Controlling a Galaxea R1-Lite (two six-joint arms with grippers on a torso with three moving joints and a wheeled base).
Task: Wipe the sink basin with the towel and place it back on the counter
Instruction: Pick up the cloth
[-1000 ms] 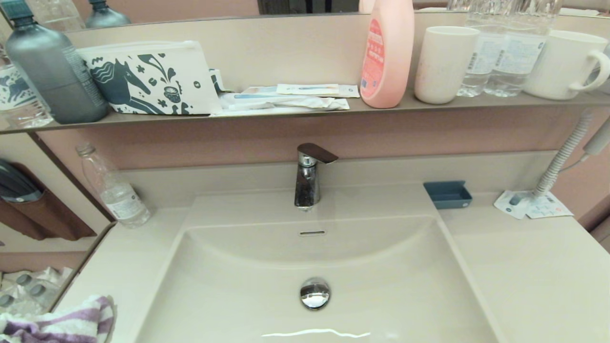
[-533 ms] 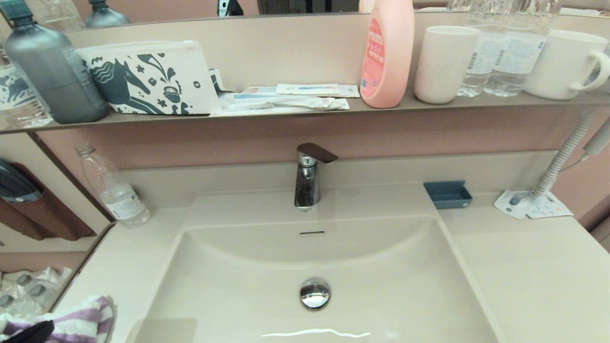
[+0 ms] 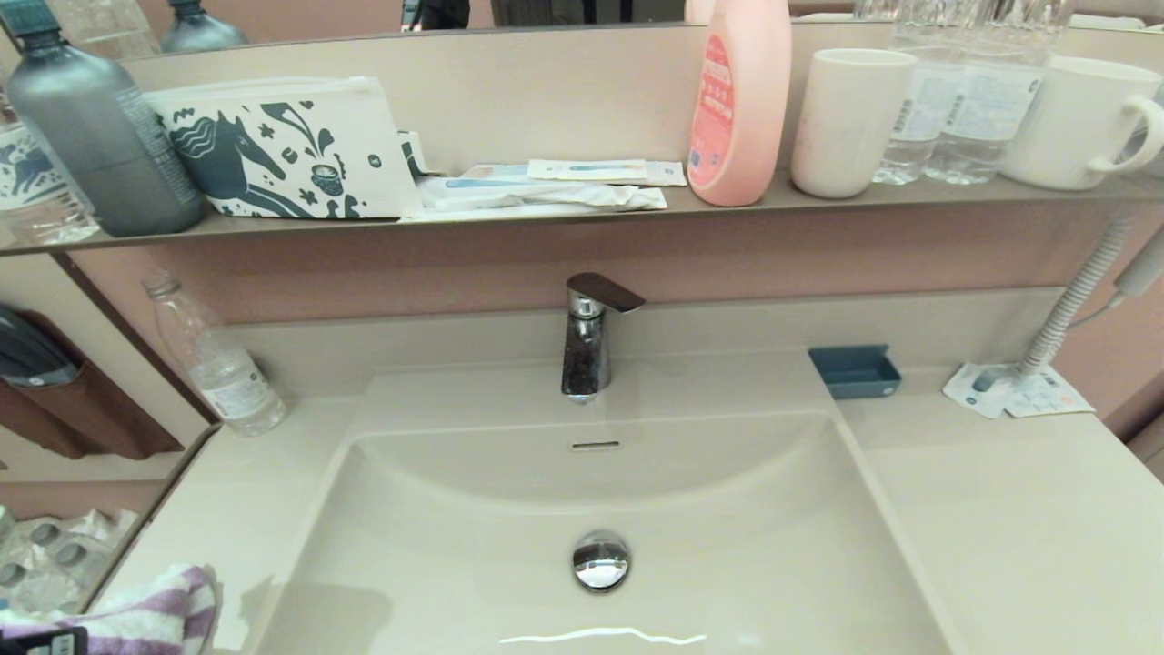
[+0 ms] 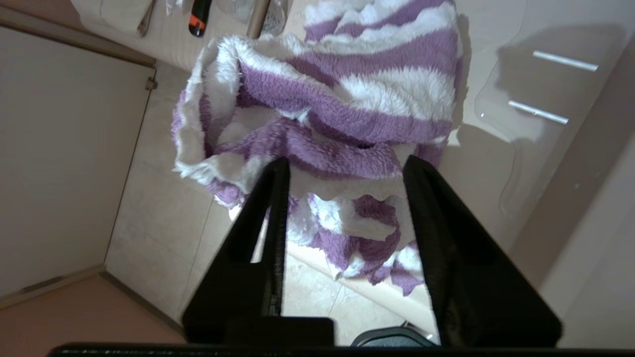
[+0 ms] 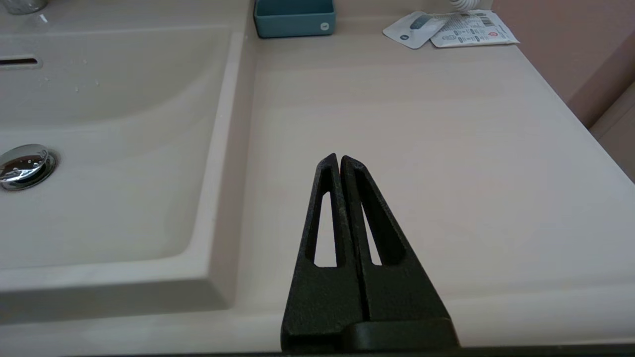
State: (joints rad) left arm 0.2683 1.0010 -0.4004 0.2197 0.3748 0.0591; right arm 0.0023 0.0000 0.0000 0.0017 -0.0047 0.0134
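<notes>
The purple and white striped towel (image 3: 155, 609) lies crumpled on the front left corner of the counter (image 3: 1000, 509), beside the sink basin (image 3: 727, 546). My left gripper (image 4: 346, 161) is open, and its two fingers reach the towel's (image 4: 347, 89) near edge, one on each side of a fold. In the head view only a black part of the left arm (image 3: 41, 641) shows, at the bottom left corner. My right gripper (image 5: 340, 157) is shut and empty, low over the counter (image 5: 421, 124) right of the basin (image 5: 99, 148). It is out of the head view.
A chrome faucet (image 3: 587, 337) stands behind the basin, and the drain plug (image 3: 600, 560) sits in its floor. A clear bottle (image 3: 218, 364) stands at the back left. At the back right are a blue tray (image 3: 855, 371) and paper packets (image 3: 1014, 391). The shelf (image 3: 546, 218) above holds bottles, cups and a pouch.
A black part of my left arm has come into the head view at the bottom left by the towel. Its shadow has spread onto the basin's left wall.
</notes>
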